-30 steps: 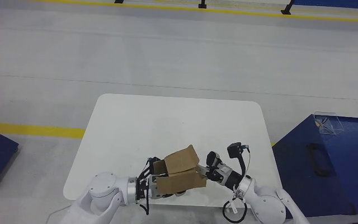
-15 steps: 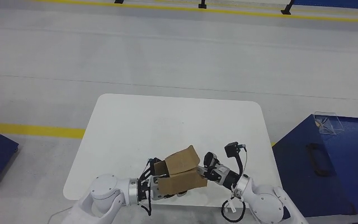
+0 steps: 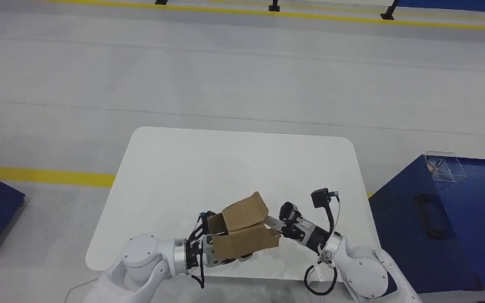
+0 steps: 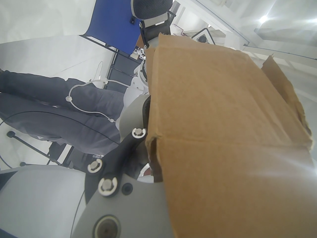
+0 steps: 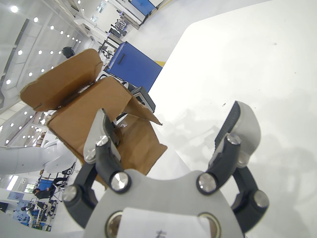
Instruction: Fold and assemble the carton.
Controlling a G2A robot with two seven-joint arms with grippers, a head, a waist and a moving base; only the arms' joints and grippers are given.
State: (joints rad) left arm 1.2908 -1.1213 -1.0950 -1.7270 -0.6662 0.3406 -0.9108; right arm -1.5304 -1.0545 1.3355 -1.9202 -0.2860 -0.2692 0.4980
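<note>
Right gripper (image 5: 169, 107), jaws wide, has ribbed black pads (image 5: 224, 125); one finger lies just beside a ragged flap of the brown corrugated carton (image 5: 81, 105). From the top view, the left gripper (image 3: 206, 246) clamps its far end over the white table (image 3: 227, 159).

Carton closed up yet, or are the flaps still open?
Still open. In the right wrist view the carton has one flap standing up and others splayed out, with its inside showing.

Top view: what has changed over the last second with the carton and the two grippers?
The right gripper turned slightly, its wrist swinging outward, away from the left gripper; it stays open at the open end of the carton. The left gripper keeps hold of the carton above the table, and the carton has barely moved.
</note>
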